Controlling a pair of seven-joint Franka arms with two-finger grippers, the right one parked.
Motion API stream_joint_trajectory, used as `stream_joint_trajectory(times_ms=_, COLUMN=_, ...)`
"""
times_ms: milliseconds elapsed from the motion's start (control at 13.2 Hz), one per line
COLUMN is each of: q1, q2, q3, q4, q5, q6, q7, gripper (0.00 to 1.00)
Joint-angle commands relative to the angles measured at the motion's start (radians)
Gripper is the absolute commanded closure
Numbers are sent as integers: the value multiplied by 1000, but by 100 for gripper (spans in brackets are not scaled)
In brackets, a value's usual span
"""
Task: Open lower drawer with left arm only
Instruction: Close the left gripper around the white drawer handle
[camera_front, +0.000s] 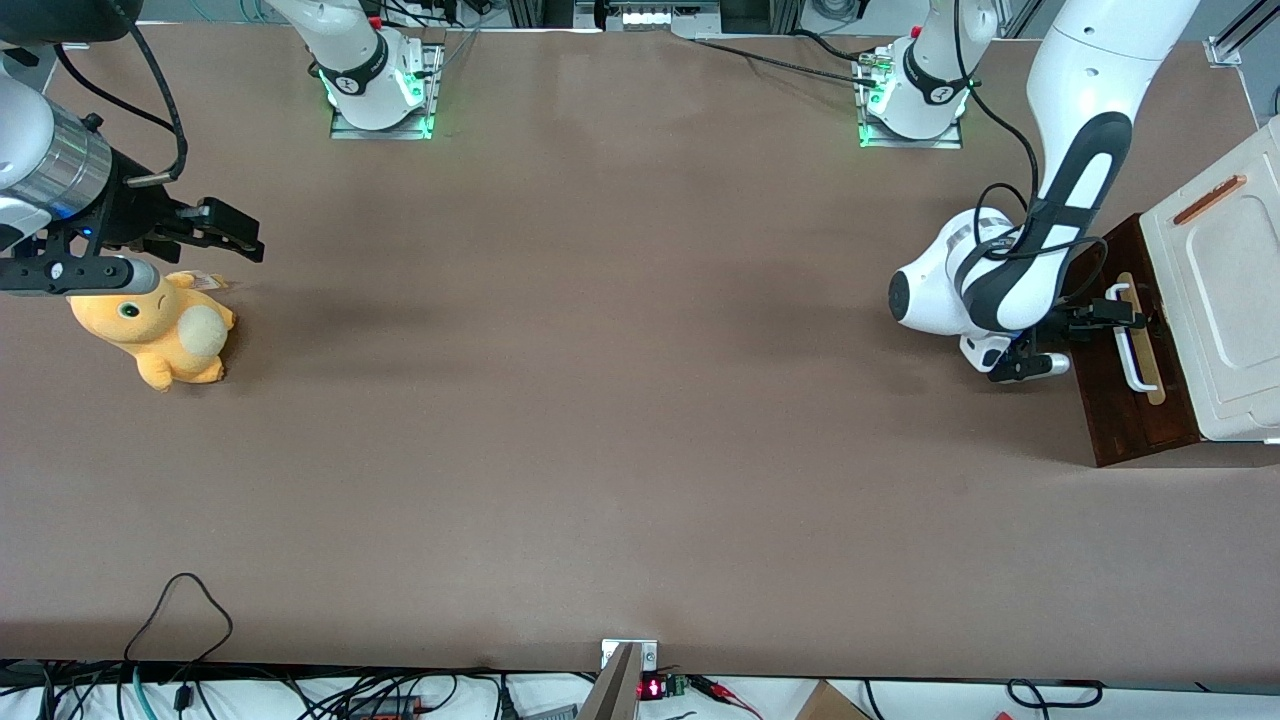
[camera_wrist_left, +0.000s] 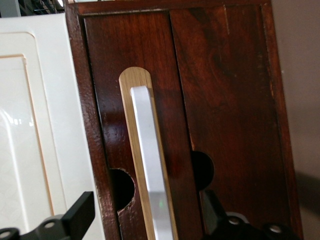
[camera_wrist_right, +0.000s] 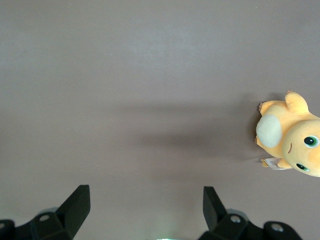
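Observation:
The lower drawer (camera_front: 1135, 420) shows its dark brown front (camera_wrist_left: 225, 100) at the working arm's end of the table. A white bar handle (camera_front: 1132, 350) lies on a pale wood strip (camera_wrist_left: 131, 100) along the front. The left arm (camera_front: 1070, 150) reaches down to it, and its black gripper (camera_front: 1122, 311) sits over the end of the handle that is farther from the front camera. In the left wrist view the gripper (camera_wrist_left: 147, 215) is open. Its two fingers (camera_wrist_left: 80, 214) stand one on each side of the handle (camera_wrist_left: 150, 160), clear of it.
A cream-white panel (camera_front: 1225, 290) with an orange-brown strip handle (camera_front: 1208, 199) adjoins the dark front (camera_wrist_left: 30, 140). An orange plush toy (camera_front: 160, 330) lies toward the parked arm's end of the table (camera_wrist_right: 292, 137). Brown tabletop (camera_front: 620, 380) spreads between them.

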Motion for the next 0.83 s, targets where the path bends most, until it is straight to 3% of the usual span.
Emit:
stream_joint_trajectory(times_ms=0, q1=21, q2=17, q3=-6, q4=-3, q5=29, q6=-23, q7=-34, gripper=13)
stream_joint_trajectory(times_ms=756, q1=35, q2=36, q3=-3, q4=-2, q5=49, q6=-24, q7=-54, gripper=41)
